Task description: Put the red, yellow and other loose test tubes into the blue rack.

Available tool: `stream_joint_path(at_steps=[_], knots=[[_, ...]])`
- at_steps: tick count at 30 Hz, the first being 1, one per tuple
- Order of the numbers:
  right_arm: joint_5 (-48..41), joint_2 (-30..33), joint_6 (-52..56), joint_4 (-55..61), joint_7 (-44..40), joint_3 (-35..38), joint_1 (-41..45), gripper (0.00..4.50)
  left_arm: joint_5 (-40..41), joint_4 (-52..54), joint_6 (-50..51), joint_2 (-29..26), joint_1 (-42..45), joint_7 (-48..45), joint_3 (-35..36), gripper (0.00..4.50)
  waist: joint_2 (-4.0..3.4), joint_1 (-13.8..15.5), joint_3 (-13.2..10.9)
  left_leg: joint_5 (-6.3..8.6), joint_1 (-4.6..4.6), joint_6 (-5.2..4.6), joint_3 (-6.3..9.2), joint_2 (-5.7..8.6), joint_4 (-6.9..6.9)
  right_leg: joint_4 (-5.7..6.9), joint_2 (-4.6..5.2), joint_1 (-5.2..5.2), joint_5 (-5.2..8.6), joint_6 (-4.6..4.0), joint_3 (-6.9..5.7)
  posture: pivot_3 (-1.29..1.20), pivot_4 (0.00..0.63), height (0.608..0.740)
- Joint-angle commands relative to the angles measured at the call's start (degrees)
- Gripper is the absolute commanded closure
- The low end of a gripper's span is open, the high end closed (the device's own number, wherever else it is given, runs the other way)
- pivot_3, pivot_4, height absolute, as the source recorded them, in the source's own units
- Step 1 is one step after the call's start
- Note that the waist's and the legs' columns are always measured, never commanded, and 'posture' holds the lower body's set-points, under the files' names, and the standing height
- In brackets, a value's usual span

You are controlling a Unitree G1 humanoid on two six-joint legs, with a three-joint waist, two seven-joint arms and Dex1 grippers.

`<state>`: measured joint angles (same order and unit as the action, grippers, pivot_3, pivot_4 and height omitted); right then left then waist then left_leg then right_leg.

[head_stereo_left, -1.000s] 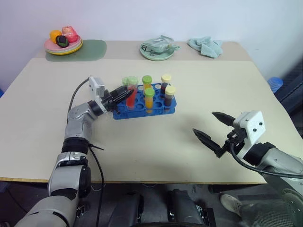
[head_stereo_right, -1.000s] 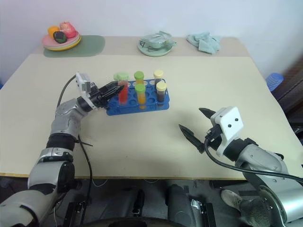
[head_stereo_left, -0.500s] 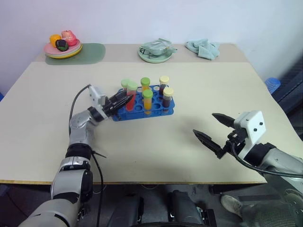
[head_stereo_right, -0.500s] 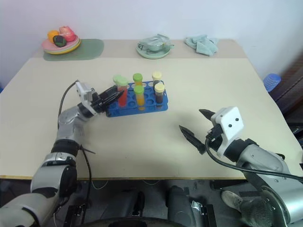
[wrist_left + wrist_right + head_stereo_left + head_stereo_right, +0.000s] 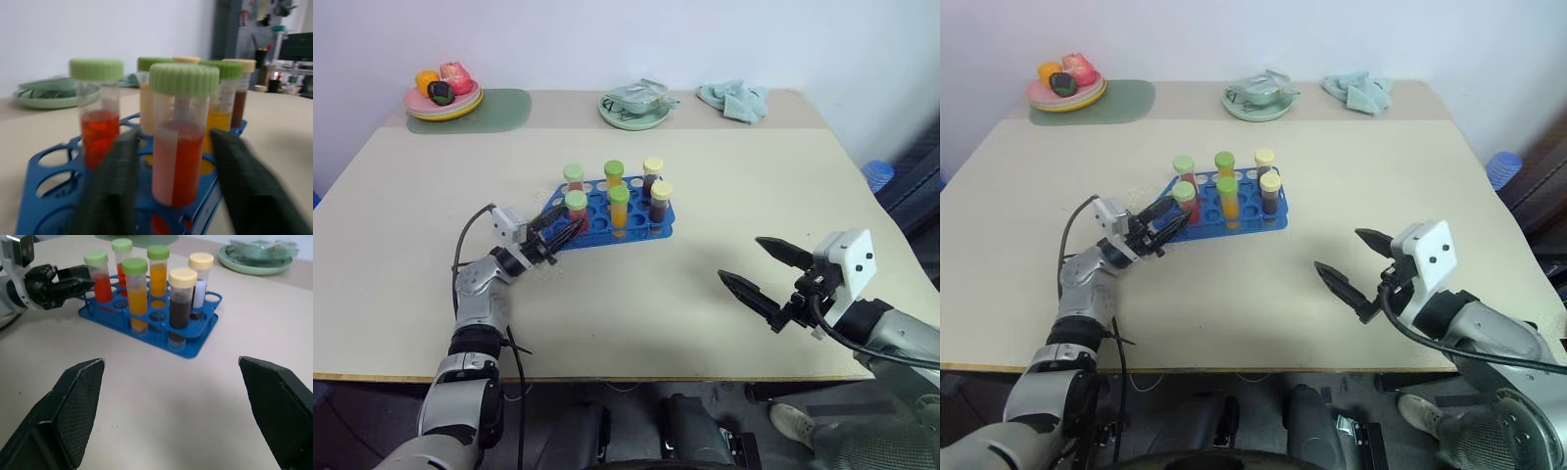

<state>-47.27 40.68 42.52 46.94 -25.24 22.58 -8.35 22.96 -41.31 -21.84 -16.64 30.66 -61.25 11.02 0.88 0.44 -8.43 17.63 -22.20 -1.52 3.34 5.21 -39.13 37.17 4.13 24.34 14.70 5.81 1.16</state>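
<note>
The left gripper (image 5: 566, 230) stands open at the blue rack (image 5: 658, 225) beside a seated red tube (image 5: 177, 147) (green-capped); right gripper (image 5: 770, 275) open, well apart.

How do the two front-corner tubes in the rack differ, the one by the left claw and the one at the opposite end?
The red tube holds red liquid under a green cap; the brown tube holds dark brown liquid under a pale-yellow cap. The red tube stands between the fingers of the open left claw; the brown tube has no claw near it. Both stand upright in the rack.
</note>
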Motion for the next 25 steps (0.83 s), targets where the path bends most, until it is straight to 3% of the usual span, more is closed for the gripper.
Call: stream_joint_path(at_steps=[1,8,12,18,25], knots=[[-0.10,0.82,-0.88,-0.53,-1.14,-0.34,0.98,0.00,-0.30,6.80,3.81,-2.05,-1.38,2.48,-0.07,0.96,0.00,0.09,0.00,0.00,-0.01,0.00,0.00,0.00,0.00,-0.01,0.00,0.01,0.00,0.00,0.00,0.00,0.150,0.740],[4.22,0.41,-4.62,-5.99,-4.76,-3.69,2.47,0.00,-2.50,17.85,17.62,-7.37,-4.22,9.75,-1.59,0.96,-0.01,0.20,-0.01,0.01,-0.05,-0.01,0.00,0.00,0.01,-0.04,0.00,0.03,0.00,0.00,0.00,0.00,0.150,0.740],[9.73,-0.17,-10.13,-9.94,-7.92,-4.78,-0.67,0.00,1.35,27.17,23.84,-10.13,-8.61,6.88,-1.11,0.96,-0.02,0.24,-0.01,-0.03,-0.06,0.07,0.00,0.00,0.03,-0.06,0.00,0.04,0.00,0.00,0.00,0.00,0.150,0.740],[10.68,0.71,-13.34,-10.41,-12.44,2.55,-9.62,0.00,5.02,41.36,31.86,-18.24,-19.68,5.15,2.58,0.96,-0.20,0.22,-0.11,0.01,-0.09,0.02,0.00,-0.01,0.12,-0.10,0.02,0.08,0.01,-0.01,0.03,0.00,0.150,0.740],[10.14,1.67,-14.37,-12.36,-16.95,9.71,-13.34,0.00,7.19,42.23,36.98,-23.96,-23.44,3.82,5.97,0.96,-0.24,0.25,-0.12,0.09,-0.06,-0.10,0.00,-0.02,0.12,-0.11,0.03,0.03,0.01,-0.02,0.02,0.00,0.150,0.740]])
